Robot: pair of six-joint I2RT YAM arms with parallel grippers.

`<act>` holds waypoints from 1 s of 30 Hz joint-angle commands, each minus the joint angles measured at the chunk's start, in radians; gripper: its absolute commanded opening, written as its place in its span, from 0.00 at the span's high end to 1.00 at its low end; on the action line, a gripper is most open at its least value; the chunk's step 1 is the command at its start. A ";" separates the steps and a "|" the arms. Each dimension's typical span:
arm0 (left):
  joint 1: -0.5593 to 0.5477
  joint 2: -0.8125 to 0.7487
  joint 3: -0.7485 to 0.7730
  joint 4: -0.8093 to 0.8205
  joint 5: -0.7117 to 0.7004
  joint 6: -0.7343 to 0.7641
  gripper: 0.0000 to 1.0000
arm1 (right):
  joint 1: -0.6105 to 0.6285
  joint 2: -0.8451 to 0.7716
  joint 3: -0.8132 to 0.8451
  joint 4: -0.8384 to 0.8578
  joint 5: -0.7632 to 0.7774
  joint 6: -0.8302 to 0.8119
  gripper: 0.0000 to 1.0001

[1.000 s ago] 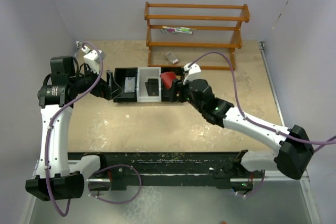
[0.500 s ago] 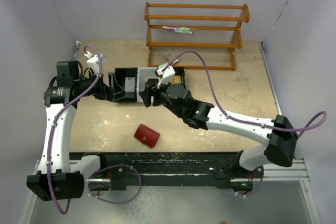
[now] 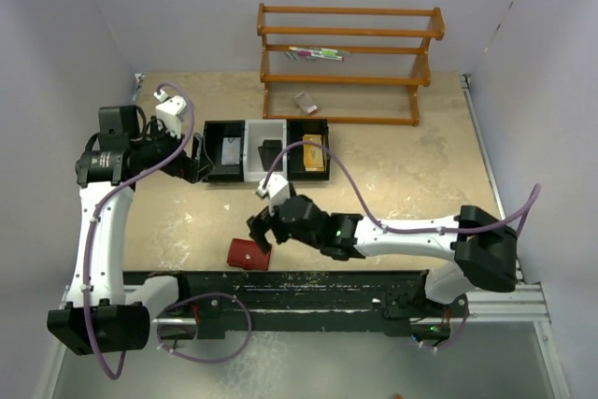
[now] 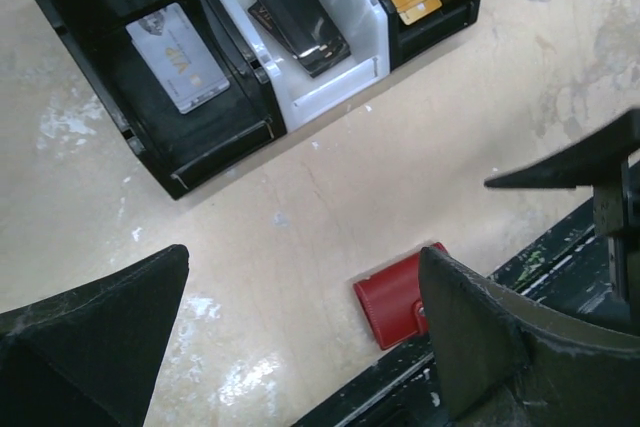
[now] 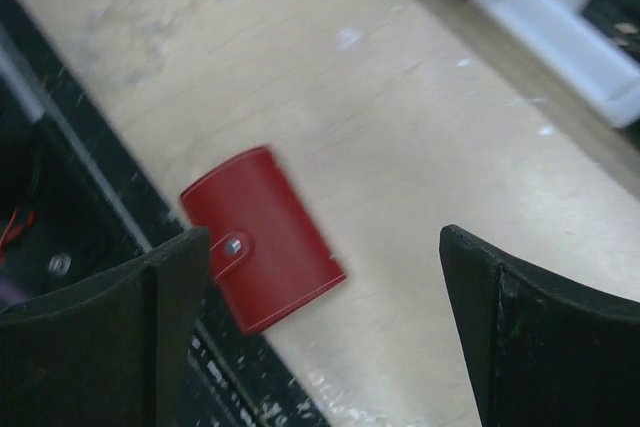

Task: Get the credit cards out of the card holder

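Red card holder (image 5: pixel 262 239) lies by black rail (image 3: pixel 327 283) (tray (image 4: pixel 335 97) beyond); left pincer (image 4: pixel 300 272) and right pincer (image 5: pixel 322 239) gape.

We saw the card holder (image 5: pixel 262 237) as a small red wallet, folded shut with its snap tab fastened over the front. It lay flat and skewed on the tabletop (image 5: pixel 420 137), left of centre in the right wrist view. One grey-silver credit card (image 4: pixel 180 57) lay flat, face up, in a black compartment (image 4: pixel 215 137) at the upper left of the left wrist view
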 commanded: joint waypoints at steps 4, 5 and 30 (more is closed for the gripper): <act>0.007 -0.003 0.054 -0.043 -0.046 0.139 0.01 | 0.144 0.083 0.009 0.075 -0.117 -0.218 0.00; 0.006 -0.003 0.055 -0.055 -0.040 0.145 0.01 | 0.146 0.108 0.026 0.060 -0.139 -0.237 0.00; 0.006 -0.043 0.093 -0.252 0.058 0.440 0.01 | 0.033 0.379 0.097 -0.010 -0.262 -0.370 0.07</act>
